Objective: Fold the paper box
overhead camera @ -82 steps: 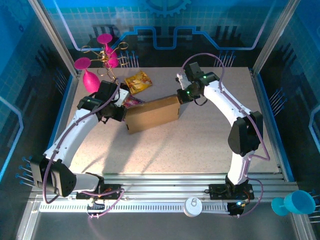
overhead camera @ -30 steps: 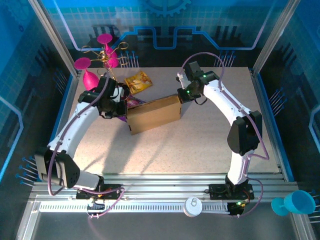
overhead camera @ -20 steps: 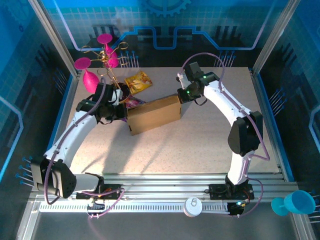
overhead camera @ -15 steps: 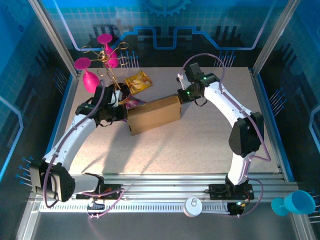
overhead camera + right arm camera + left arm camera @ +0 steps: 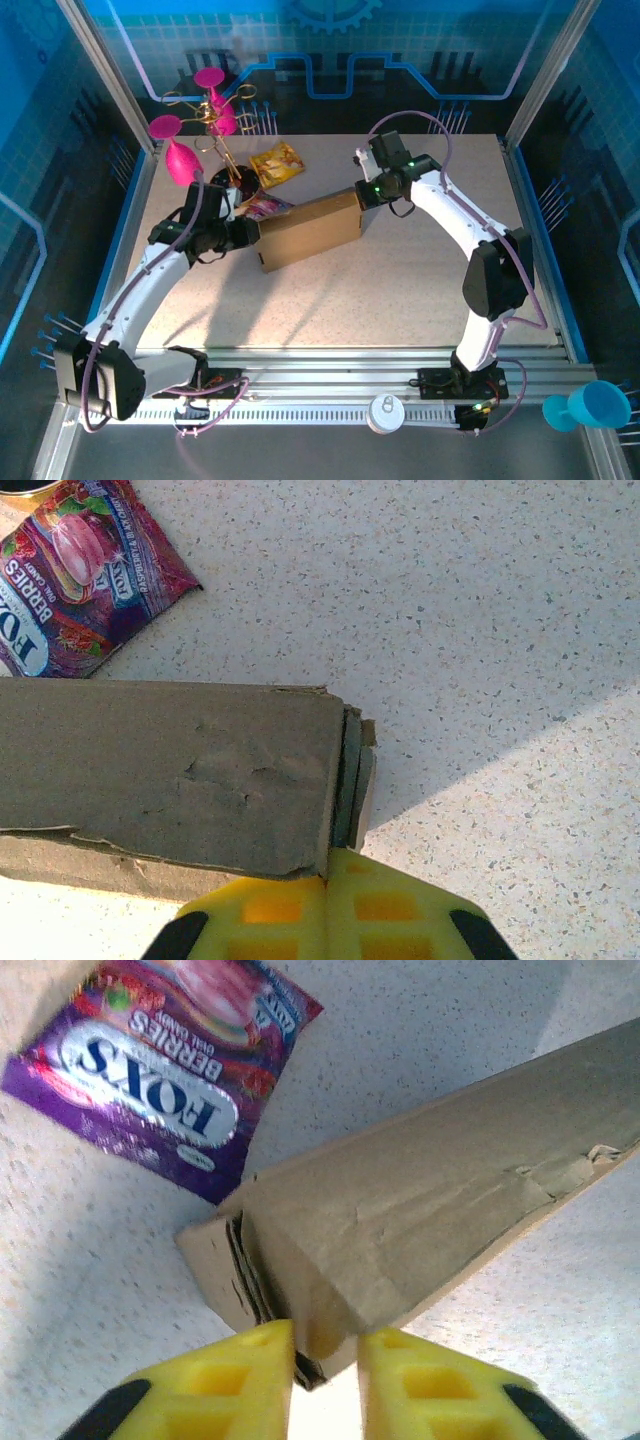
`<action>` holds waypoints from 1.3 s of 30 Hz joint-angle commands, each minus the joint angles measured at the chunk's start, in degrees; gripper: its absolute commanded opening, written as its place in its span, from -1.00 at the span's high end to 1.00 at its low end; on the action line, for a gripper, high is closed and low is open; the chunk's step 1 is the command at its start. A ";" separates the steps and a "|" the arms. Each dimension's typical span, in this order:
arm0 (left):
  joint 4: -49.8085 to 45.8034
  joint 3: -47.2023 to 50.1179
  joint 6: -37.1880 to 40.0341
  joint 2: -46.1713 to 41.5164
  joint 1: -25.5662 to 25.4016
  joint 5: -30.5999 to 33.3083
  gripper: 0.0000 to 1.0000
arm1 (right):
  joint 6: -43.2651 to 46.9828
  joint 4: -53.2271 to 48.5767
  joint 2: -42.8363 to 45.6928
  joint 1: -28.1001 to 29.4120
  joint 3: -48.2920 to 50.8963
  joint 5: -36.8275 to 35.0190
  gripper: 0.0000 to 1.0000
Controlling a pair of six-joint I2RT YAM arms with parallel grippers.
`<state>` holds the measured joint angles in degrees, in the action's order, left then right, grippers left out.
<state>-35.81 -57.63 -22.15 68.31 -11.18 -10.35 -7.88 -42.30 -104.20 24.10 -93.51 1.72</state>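
The paper box [image 5: 308, 230] stands upright near the middle of the tabletop [image 5: 420, 290], a tall, narrow brown shape running from the centre left of the top view up towards the centre. I have one arm at each short end, so the box is braced between them and cannot slide while the flaps are worked.

My left pincer [image 5: 326, 1360] sits at the box's left end. Its yellow fingers [image 5: 235, 1380] are spread a little, and the bottom corner of the cardboard pokes into the gap. The layered flap edges show just above them, low in the wrist view. I judge this a loose hold, enough to steady the end but not to clamp it. I cannot tell whether the pads touch the card.

My right pincer [image 5: 326, 900] is pressed together at the bottom of its wrist view, with the tips against the box's right end, where the tucked flap edge stands on end. It acts as a stop. I cannot tell whether a sliver of card is caught between the fingers.

The purple Fox's berries packet [image 5: 160, 1070] lies flat just beyond the box's left end, at the upper left of the left wrist view. The yellow packet [image 5: 277, 162] lies farther up, apart from the box. Neither hinders the fold, but I should sweep wide of the purple one.
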 commanded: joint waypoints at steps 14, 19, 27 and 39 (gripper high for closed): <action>-2.27 -3.96 -43.54 -5.36 4.68 -8.27 -0.03 | 0.53 -3.31 -2.35 1.48 0.18 -1.36 1.00; -2.72 -1.90 -58.63 -3.86 4.68 -8.55 -0.13 | 0.50 -3.33 -2.49 1.42 0.00 -1.37 1.00; 5.79 4.36 -72.11 -3.09 4.59 -9.71 -0.24 | 0.43 -3.49 -2.81 1.48 -0.62 -1.18 1.00; 9.97 8.04 -76.18 -1.45 4.40 -9.15 -0.12 | 0.41 -3.66 -2.74 1.47 -0.71 -1.01 1.00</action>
<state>-27.27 -50.74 -96.44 65.87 -6.92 -19.33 -7.70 -42.54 -104.68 24.47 -94.21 0.84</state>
